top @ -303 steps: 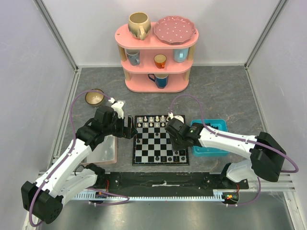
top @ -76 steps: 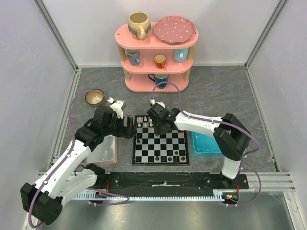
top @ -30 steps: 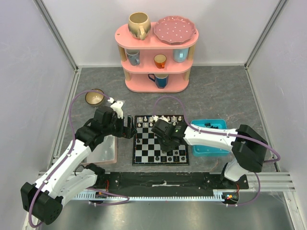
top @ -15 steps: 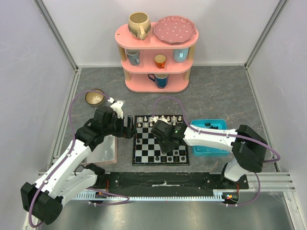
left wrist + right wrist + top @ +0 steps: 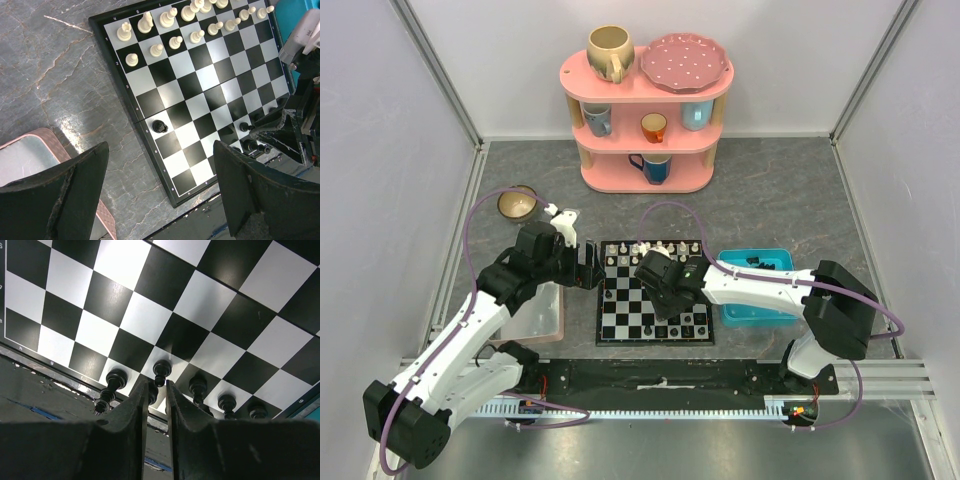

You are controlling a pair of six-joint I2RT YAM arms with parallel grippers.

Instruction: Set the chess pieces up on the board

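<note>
The board [image 5: 645, 300] lies between the arms. Cream-white chess pieces [image 5: 640, 250] fill its far rows, seen also in the left wrist view [image 5: 175, 40]. Black pieces [image 5: 692, 322] stand along its near right edge. One black piece [image 5: 159, 126] stands alone by the left border. My right gripper [image 5: 675, 308] hangs low over the near right squares. Its jaws are open by a narrow gap [image 5: 157, 384], and a black pawn [image 5: 161, 371] stands on its square right at the tips. My left gripper [image 5: 160, 200] is wide open and empty above the board's left edge.
A blue tray [image 5: 757, 290] holding black pieces [image 5: 755, 262] sits right of the board. A pink-rimmed grey tray [image 5: 542, 315] lies left of it, under the left arm. A small bowl [image 5: 517, 205] and a pink shelf [image 5: 645, 110] of cups stand farther back.
The right arm came back from the board's far rows to its near right squares. In the last half second its jaws parted slightly around the black pawn. The left arm stayed still.
</note>
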